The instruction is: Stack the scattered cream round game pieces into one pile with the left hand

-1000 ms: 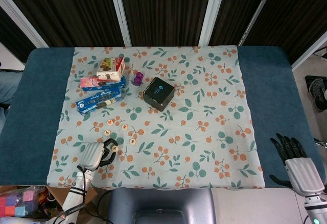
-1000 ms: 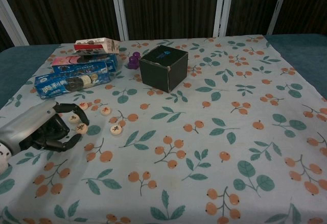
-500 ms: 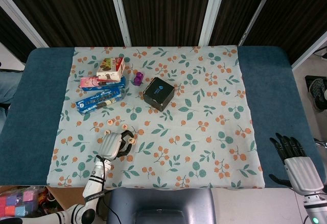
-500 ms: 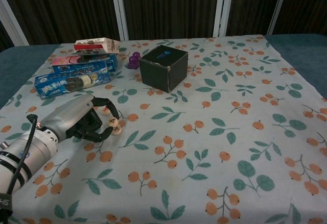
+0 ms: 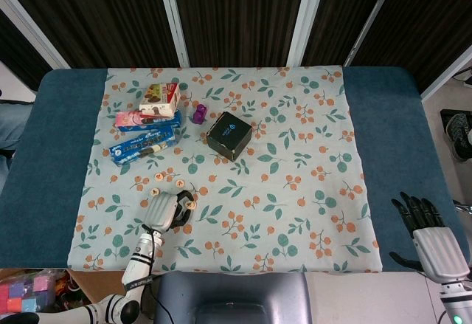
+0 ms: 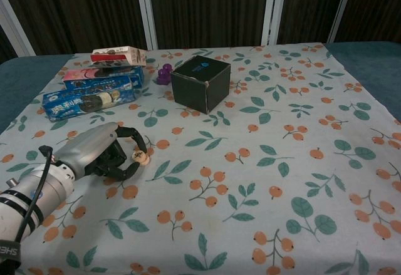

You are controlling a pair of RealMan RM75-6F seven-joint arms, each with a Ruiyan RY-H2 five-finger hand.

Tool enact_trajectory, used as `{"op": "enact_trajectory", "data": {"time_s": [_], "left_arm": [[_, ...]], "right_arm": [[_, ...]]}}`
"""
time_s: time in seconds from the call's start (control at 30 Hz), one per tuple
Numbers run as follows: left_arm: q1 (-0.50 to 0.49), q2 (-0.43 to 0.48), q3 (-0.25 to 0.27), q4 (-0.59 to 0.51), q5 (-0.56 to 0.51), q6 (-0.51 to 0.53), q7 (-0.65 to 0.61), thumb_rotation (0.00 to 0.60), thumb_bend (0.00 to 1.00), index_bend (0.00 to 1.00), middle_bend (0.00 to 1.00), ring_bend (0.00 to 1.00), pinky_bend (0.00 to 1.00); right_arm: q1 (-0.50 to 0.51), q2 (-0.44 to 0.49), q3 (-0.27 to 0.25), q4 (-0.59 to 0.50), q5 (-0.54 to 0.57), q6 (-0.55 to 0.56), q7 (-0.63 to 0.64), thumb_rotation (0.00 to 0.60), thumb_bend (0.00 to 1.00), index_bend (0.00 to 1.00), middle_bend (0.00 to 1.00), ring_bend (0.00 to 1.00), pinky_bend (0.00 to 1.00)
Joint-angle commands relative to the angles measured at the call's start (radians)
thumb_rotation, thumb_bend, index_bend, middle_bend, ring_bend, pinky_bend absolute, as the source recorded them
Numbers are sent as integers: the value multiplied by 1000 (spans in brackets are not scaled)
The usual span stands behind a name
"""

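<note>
where the floral cloth (image 5: 295, 154) covers the desk (image 5: 51, 154), the left robot hand (image 6: 94, 153) lies low with fingers curled, pinching a cream round game piece (image 6: 140, 157) at its fingertips. three more cream pieces (image 5: 155, 184) sit just beyond it. a closed black box (image 6: 202, 82) stands mid-desk, a small purple object (image 6: 164, 74) beside it, and stacked snack boxes (image 6: 100, 84) lie far left. the right robot hand (image 5: 431, 239) hangs off the desk's edge, fingers apart, empty.
</note>
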Motion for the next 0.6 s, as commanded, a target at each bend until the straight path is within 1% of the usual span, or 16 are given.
{"op": "enact_trajectory", "data": {"time_s": [0.03, 0.1, 0.27, 0.43, 0.6], "left_arm": [[-3, -2, 2, 5, 1, -1, -3, 600, 454, 468, 1000, 1000, 1000], [-5, -1, 5, 5, 3, -3, -4, 600, 454, 453, 1000, 1000, 1000], [-7, 2, 10, 1, 8, -2, -15, 600, 452, 367, 1000, 1000, 1000], [-10, 2, 12, 3, 9, -2, -21, 600, 450, 336, 1000, 1000, 1000], [-9, 15, 14, -14, 16, 6, -27, 600, 450, 333, 1000, 1000, 1000]], "right_arm": [[0, 1, 0, 0, 1, -1, 1, 600, 174, 0, 0, 0, 0], [0, 2, 0, 0, 1, -1, 2, 600, 174, 0, 0, 0, 0], [-1, 5, 0, 0, 1, 1, 9, 600, 175, 0, 0, 0, 0], [-1, 5, 0, 1, 0, 3, 11, 600, 175, 0, 0, 0, 0], [-3, 6, 1, 1, 1, 5, 12, 600, 175, 0, 0, 0, 0]]}}
